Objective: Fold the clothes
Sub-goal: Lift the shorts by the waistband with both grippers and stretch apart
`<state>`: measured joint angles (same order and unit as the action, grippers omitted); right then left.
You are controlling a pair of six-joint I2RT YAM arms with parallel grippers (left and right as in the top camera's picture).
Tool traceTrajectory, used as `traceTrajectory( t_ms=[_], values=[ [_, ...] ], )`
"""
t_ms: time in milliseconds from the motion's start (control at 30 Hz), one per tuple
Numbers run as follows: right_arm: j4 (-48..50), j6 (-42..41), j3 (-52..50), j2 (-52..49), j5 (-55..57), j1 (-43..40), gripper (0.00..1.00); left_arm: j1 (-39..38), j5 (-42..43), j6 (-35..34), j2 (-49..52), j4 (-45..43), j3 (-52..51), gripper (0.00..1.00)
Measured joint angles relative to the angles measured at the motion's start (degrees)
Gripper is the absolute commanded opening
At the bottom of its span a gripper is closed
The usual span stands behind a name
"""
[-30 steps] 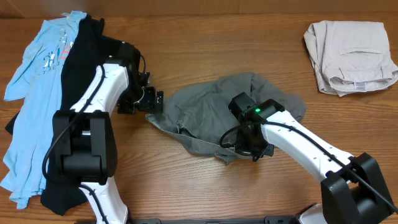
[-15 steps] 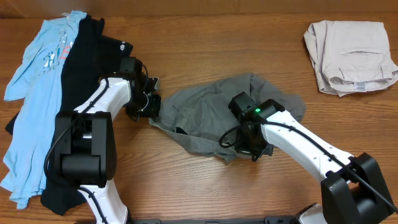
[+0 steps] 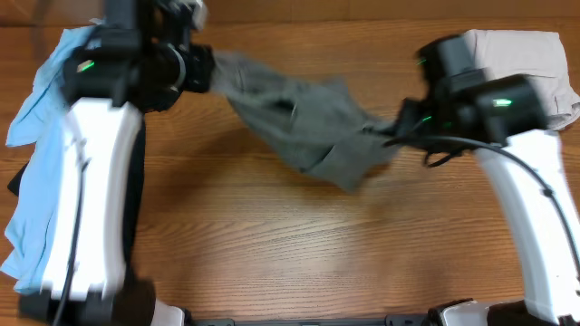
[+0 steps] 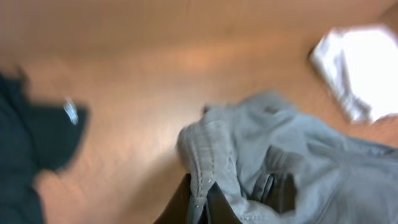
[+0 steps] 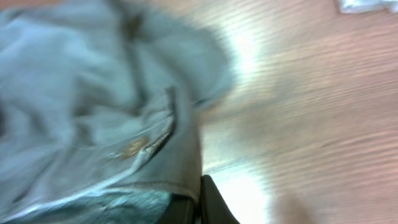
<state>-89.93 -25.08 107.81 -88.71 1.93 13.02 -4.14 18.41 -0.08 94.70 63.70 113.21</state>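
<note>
Clerk: Moved since last entry: both arms, up and outward. Shorts (image 3: 299, 118), formerly heaped at mid-table, are now stretched in the air between them, towards the far side.

Checker: Grippers, count and state?

Clerk: Two. Left gripper (image 4: 200, 208): fingers pressed together on a stitched hem or band of the shorts, cloth pinched between them. Right gripper (image 5: 199, 208): fingers closed on another edge, the fabric hanging from the pinch. A small brownish spot on the cloth nearby may be a button, but it is too blurred to say.

Checker: Garments, counted?

Clerk: Four.
- One pair of grey-olive shorts, as above, sagging in the middle, its lowest fold over bare wood.
- One light-blue shirt (image 3: 36, 118), spread along the left edge.
- One black T-shirt (image 4: 25, 149), lying beside the blue one and largely hidden by the left arm from overhead.
- One folded pale garment (image 3: 517, 41), at the far right corner, partly covered by the right arm and well apart from the shorts.

Checker: Surface?

Clerk: One table (image 3: 272, 244), brown wood with grain running across. Glare shows in the right wrist view.

Checker: Room?

Clerk: Views take in only the tabletop. All three frames are motion-blurred, so fine detail is uncertain.
</note>
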Motion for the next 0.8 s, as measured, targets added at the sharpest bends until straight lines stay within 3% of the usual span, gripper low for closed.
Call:
traceTrajectory(
  t_ms=[133, 300, 600, 800],
  values=[
    [-3.4, 2.4, 13.5, 0.3, -2.1, -6.2, 0.04, -1.2, -0.6, -1.3, -7.5, 0.6, 8.3, 0.04],
    [-6.7, 4.9, 29.7, 1.1, -5.7, -10.4, 0.04, -1.5, -0.4, -3.4, -9.9, 0.6, 13.2, 0.04],
    [-7.1, 6.1, 32.9, 6.3, -7.7, -10.8, 0.04, -1.5, -0.2, -6.0, -16.8, 1.1, 16.3, 0.04],
    [-7.2, 7.5, 32.5, 6.4, -10.4, -10.8, 0.04, -1.5, -0.7, -6.1, -19.9, 7.1, 17.4, 0.04]
  ],
)
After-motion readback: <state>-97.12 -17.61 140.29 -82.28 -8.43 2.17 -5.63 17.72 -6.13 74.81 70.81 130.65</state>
